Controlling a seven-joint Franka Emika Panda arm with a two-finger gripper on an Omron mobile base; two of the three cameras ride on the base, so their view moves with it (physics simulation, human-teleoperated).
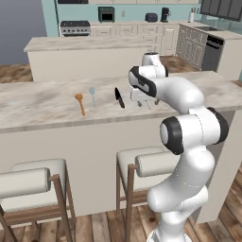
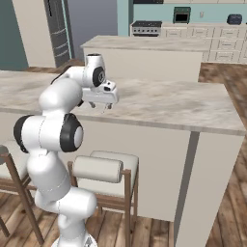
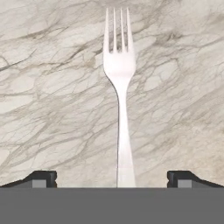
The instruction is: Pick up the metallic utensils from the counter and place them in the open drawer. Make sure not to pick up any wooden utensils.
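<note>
The gripper (image 3: 112, 178) hangs over the counter (image 3: 52, 96) with jaws spread wide, holding nothing; a silver fork (image 3: 119, 87) lies between them, tines toward twelve o'clock. In the left base view, at the gripper's nine o'clock, lie the knife (image 1: 119, 97), pale spoon (image 1: 92, 94) and wooden spoon (image 1: 80, 103).

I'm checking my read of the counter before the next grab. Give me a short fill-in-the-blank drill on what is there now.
1. In the hand view, the pale utensil lying between the tool's fingertips is a ____.
2. On the counter, the wooden spoon lies beside a silver spoon and a black ____.
3. The tool's jaws stand ____.
4. The fork has ____ tines.

Missing words: fork; knife; open; four
</note>
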